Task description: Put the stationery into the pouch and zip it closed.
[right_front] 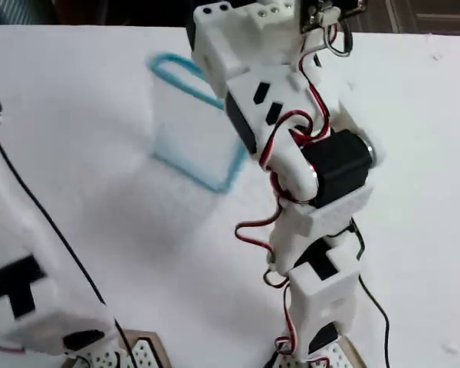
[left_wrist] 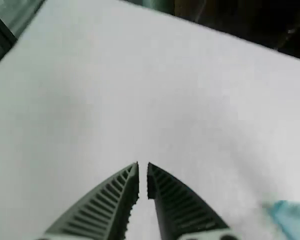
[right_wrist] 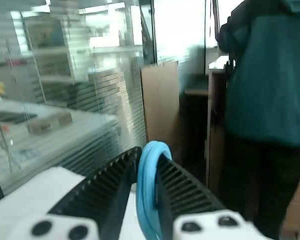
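The clear pouch (right_front: 190,126) with its blue rim (right_front: 215,180) sits toward the far middle of the white counter (right_front: 100,192), a soft shadow on the near side of it; whether its lower edge touches the surface cannot be told. In the right wrist view the right hand (right_wrist: 149,155) is clamped on a loop of the pouch's blue strap (right_wrist: 149,195), its two ribbed fingers (right_wrist: 110,185) pressed against either side of the band, with the room beyond the counter behind them. The right arm (right_front: 307,176), strung with red and black wires (right_front: 280,134), rises from the near edge and crosses the pouch's right side. Left of the pouch, the left hand (left_wrist: 142,172) hovers over bare counter, its fingers drawn almost together with only a thin slit between the tips and nothing in it; a corner of the pouch (left_wrist: 290,215) lies just beside it. The left arm (right_front: 31,307) stands at the near left.
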Controlling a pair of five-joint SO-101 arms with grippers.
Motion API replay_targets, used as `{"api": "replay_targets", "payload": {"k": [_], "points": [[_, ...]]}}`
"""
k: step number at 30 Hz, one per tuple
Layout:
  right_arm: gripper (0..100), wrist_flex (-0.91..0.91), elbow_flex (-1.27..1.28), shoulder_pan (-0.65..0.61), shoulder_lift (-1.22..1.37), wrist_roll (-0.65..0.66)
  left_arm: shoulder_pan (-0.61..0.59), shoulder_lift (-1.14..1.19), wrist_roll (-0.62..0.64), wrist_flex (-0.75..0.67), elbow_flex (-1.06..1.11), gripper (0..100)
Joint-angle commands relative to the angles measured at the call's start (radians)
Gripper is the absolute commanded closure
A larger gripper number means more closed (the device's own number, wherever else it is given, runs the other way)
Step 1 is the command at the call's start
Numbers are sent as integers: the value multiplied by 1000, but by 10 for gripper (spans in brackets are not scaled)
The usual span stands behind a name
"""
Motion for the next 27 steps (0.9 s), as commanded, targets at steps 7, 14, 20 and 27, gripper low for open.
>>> {"api": "replay_targets", "payload": {"k": [7,14,20,27], "points": [[981,228,-25,62,-4,6,136,-314,-31,2,183,818],[981,229,-25,114,2,6,369,-371,120,-48,269,758],[981,229,-25,114,4,6,478,-371,152,-176,354,755],[981,223,-25,116,5,6,530,-369,-2,-181,483,740]]}}
